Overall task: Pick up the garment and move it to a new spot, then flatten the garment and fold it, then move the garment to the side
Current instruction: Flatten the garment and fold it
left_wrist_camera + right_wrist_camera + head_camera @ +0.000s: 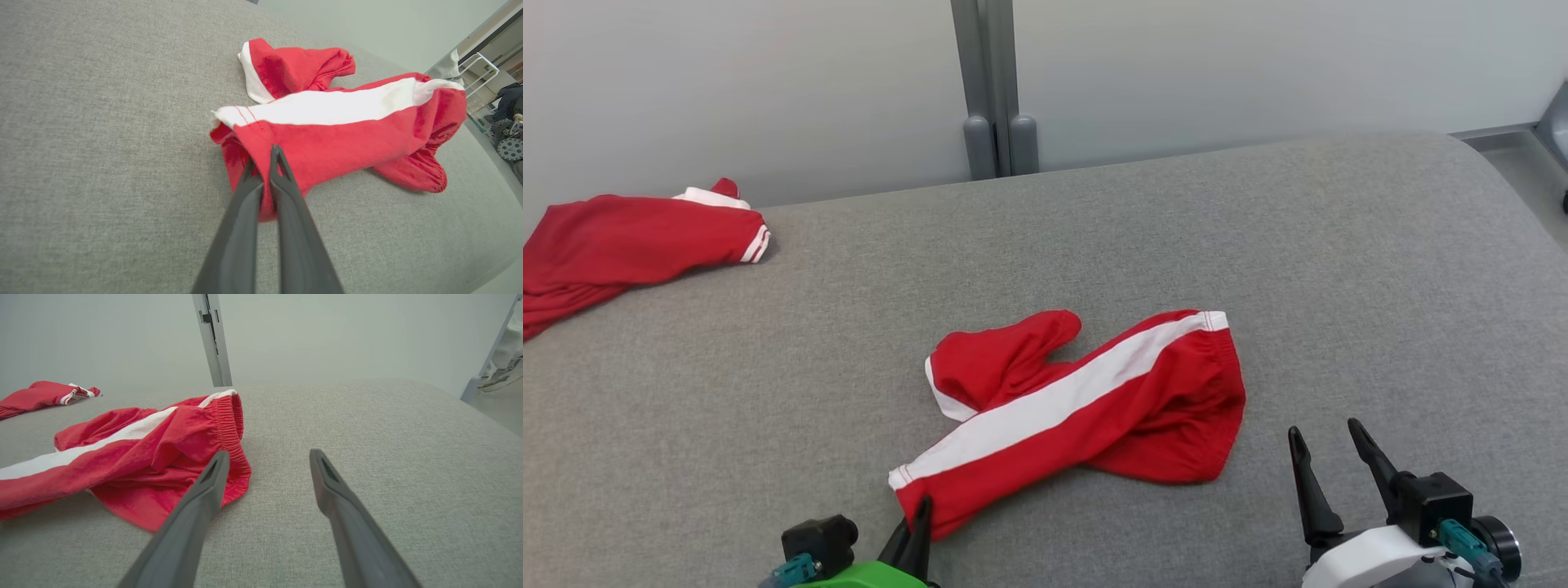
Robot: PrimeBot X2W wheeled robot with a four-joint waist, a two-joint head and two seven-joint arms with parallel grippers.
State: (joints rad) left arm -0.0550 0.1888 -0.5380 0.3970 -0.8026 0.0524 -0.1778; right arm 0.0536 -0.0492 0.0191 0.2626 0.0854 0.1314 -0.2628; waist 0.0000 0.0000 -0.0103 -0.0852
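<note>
Near the middle of the grey woven cushion surface point(1258, 245), a little towards the near edge, lie the crumpled red fabric shorts point(1086, 400) with a broad white side stripe. The stripe runs on a slant from the near-left leg hem up to the gathered elastic waistband at the far right. A second leg is folded over and bunched at the far left of the heap, its white-edged hem turned towards the left. The waistband end sags in loose folds on the right, resting on the cushion. At the near-left corner of the shorts, the left gripper point(921, 510) has its two dark fingers pressed together on the red cloth of the leg hem, just below the end of the white stripe; in the left wrist view a fold of red fabric is pinched between the tips and the hem stands slightly off the surface. The right gripper point(1325, 431) hangs near and to the right of the waistband, apart from the cloth, its fingers spread wide with nothing between them. Well apart, at the far left edge of the cushion, lies a second red garment point(629, 245) with white trim. Beyond the far edge stands a pale wall point(727, 82) with a grey metal post point(988, 82) rising in front of it.
</note>
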